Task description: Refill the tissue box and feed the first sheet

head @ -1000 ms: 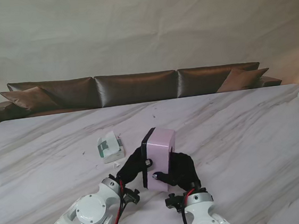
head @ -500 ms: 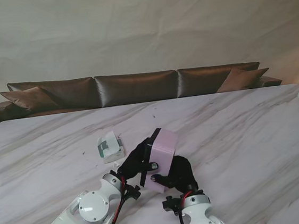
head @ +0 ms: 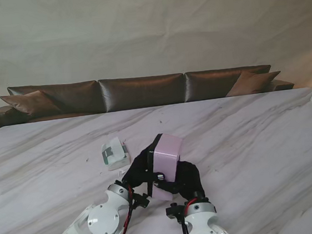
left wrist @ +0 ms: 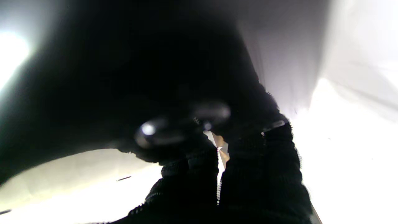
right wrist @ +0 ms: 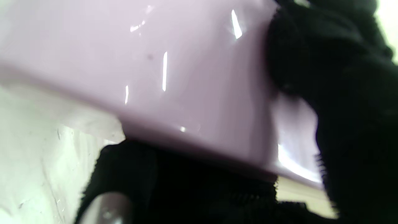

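The lilac tissue box (head: 166, 154) sits tilted between both hands, the left hand (head: 139, 169) clamped on its dark end and the right hand (head: 187, 178) cupping its side. The tissue pack (head: 115, 153) lies just beyond the left hand on the tabletop (head: 259, 139). Steady the box with the right and ease the dark end off evenly, I judge.

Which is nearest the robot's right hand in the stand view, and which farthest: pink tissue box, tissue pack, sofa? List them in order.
1. Pink tissue box: held in the right hand.
2. Tissue pack: on the table, to the left.
3. Sofa: beyond the table's far edge.
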